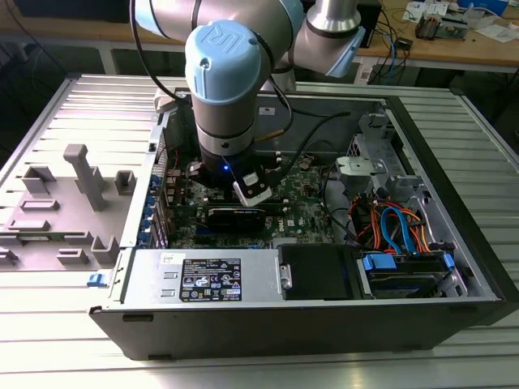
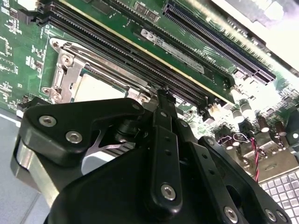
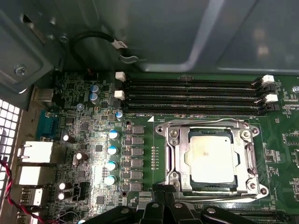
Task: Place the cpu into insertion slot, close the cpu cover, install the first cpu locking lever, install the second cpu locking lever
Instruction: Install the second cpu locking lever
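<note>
— Where is the small square silver-topped cpu (image 3: pixel 211 160) sitting?
— Inside the silver-rimmed square insertion slot (image 3: pixel 174 158), framed by the thin silver cpu cover (image 3: pixel 249 161).
— And the black gripper (image 2: pixel 162 95)?
— Hovering beside it, fingers pinched together, gripping nothing.

In the exterior view the big arm (image 1: pixel 231 89) stands in front of the green board (image 1: pixel 312 212), so the middle of the board is hidden behind it. In the second wrist view the black gripper (image 2: pixel 161 100) covers one side of the cpu (image 2: pixel 96 88). In the first wrist view the picture's edge cuts the gripper off.
</note>
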`<state>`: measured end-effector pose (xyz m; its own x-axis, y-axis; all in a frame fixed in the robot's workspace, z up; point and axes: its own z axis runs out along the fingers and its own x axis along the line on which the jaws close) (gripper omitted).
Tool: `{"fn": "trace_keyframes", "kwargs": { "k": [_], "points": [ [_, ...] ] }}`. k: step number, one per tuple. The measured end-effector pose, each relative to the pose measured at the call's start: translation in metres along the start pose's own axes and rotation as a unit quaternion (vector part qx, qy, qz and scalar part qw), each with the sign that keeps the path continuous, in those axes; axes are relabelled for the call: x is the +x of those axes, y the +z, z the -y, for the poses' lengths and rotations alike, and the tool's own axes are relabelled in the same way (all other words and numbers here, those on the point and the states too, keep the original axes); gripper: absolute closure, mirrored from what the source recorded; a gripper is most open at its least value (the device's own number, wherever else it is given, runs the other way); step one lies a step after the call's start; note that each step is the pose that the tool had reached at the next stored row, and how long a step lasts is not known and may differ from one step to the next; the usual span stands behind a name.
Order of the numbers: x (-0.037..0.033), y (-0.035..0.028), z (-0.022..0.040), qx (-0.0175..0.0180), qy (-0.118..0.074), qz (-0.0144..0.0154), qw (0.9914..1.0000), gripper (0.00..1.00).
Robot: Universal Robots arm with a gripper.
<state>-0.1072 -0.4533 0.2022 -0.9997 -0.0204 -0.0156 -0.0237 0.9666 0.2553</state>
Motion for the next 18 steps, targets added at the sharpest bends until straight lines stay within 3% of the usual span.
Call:
{"fn": "trace_keyframes", "kwargs": {
  "k": [4, 8, 13, 18],
  "points": [
    [0.0001, 0.0008, -0.0003, -0.0023, 0.000, 0.0001, 1.00000, 0.89],
    [0.0003, 0.0017, -0.0002, -0.0084, 0.000, 0.0002, 0.99996, 0.89],
    [0.0011, 0.0033, 0.0003, -0.0106, 0.000, 0.0003, 0.99994, 0.89],
    [0.0019, 0.0037, 0.0004, -0.0101, 0.000, 0.0003, 0.99995, 0.89]
  ]
}}
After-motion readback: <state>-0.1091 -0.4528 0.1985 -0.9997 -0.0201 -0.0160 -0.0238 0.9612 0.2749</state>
